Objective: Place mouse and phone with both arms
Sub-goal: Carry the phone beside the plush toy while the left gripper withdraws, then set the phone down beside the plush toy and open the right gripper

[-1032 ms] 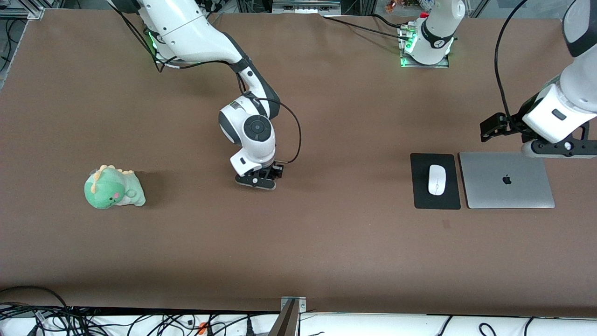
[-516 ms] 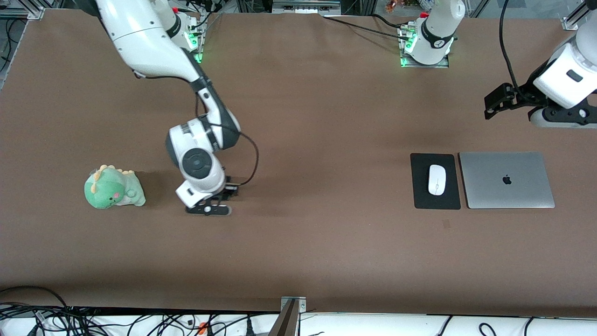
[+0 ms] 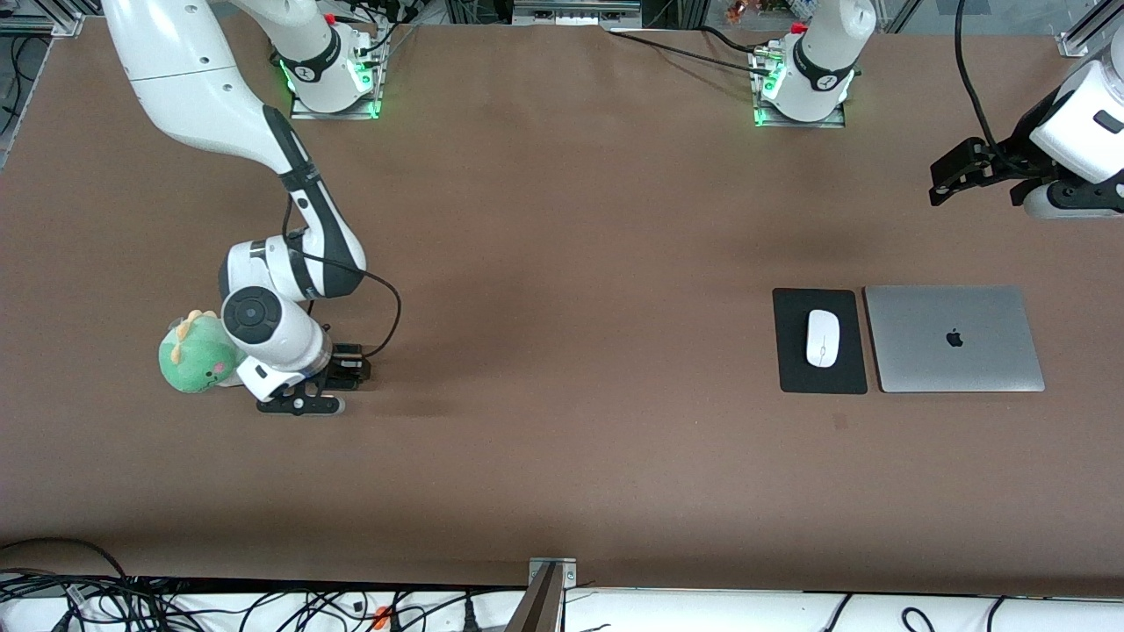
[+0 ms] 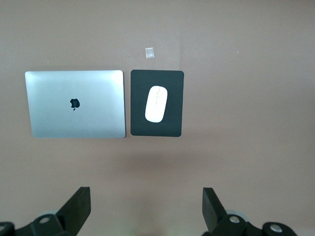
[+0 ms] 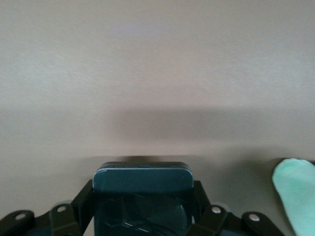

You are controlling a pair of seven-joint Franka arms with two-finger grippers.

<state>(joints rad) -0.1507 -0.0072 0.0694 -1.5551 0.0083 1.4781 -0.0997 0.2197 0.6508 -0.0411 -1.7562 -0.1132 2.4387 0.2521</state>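
Right gripper [image 3: 303, 399] moved beside plush dinosaur [image 3: 195, 355], fingers pinching half-hidden phone [image 5: 142, 196]; left gripper [image 4: 146, 209] fingers spread.

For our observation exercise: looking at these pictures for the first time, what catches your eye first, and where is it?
The right claw, shut on the small black slab phone, hangs low beside the green plush dinosaur at the right arm's end of the table. At the left arm's end, the glossy white oval mouse lies on a black rectangular pad beside a closed silver laptop, with the open left claw waiting above.
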